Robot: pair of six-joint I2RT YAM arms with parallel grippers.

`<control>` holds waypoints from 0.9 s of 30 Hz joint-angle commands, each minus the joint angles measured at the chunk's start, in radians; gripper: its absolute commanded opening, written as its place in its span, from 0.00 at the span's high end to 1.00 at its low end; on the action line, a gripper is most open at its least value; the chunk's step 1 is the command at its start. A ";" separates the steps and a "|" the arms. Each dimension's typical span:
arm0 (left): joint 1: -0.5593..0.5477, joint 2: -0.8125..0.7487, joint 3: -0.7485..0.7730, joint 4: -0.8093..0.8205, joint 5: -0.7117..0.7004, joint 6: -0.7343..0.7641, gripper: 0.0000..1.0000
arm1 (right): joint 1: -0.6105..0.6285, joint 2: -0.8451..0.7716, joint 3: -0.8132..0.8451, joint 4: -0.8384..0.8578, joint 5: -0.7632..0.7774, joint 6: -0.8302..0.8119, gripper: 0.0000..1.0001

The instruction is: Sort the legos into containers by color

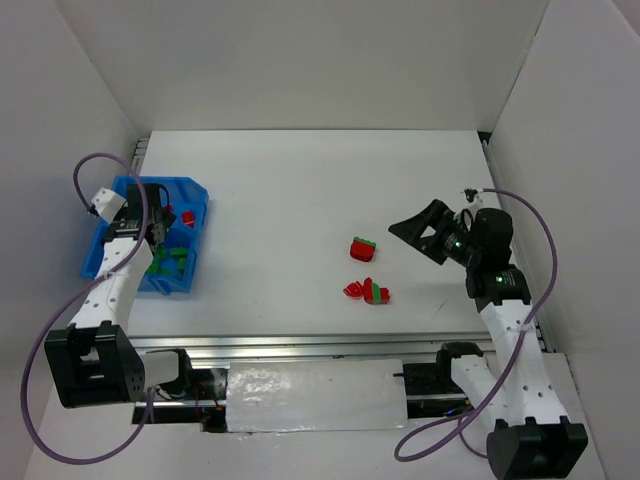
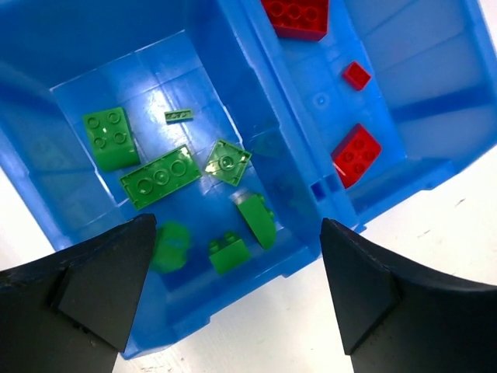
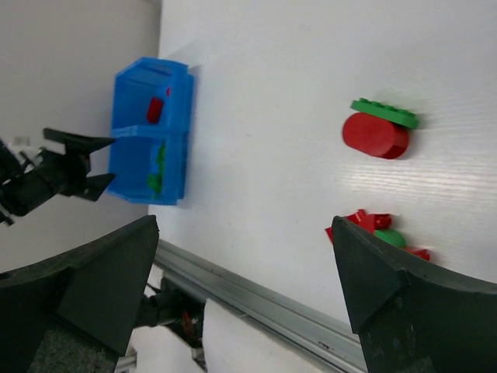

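Legos [image 2: 161, 177] lie sorted in the blue bin [image 2: 46, 155] under my left pincer [image 2: 237, 233]. In my left wrist view the compartment at nine o'clock holds seven green pieces, among them a long plate, two square ones and a sloped brick [image 2: 256, 220]. Across the middle wall [image 2: 264, 93], the compartment at two o'clock shows three red bricks [image 2: 356, 154], the one at twelve o'clock cut off by the picture edge. My left pincer hangs over the green side with its jaws spread wide and nothing between them.

From above, the bin sits at nine o'clock on the table [image 1: 300, 180], at its edge. More legos lie loose just off the middle. A red round piece with a green plate on top [image 1: 363, 248] is at about three o'clock from the centre. A small red-and-green heap [image 1: 367, 291] lies at five o'clock, near the round piece but apart from it.

My right pincer [image 1: 425, 230] is at three o'clock, beside those loose pieces, its mouth turned toward nine o'clock. Its jaws stand fully apart and grip nothing. In my right wrist view the heap lies at the tip of one finger [image 3: 388, 287]. They do not touch.
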 commanded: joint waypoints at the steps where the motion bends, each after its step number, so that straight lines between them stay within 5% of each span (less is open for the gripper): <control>1: 0.005 -0.027 0.043 -0.035 -0.020 -0.023 0.00 | 0.056 0.038 -0.006 -0.014 0.133 -0.059 0.00; 7: 0.002 -0.151 0.041 0.026 0.135 0.058 0.00 | 0.290 0.145 -0.012 -0.043 0.541 -0.069 0.00; 12: -0.128 -0.202 0.046 0.091 0.360 0.191 0.00 | 0.434 0.364 0.031 -0.033 0.678 -0.113 0.00; 17: -0.459 -0.163 0.073 0.054 0.280 0.251 0.00 | 0.463 0.617 0.149 -0.034 0.764 -0.128 0.00; 27: -0.538 -0.177 -0.051 0.094 0.281 0.264 0.01 | 0.560 0.901 0.310 -0.051 0.913 0.066 0.00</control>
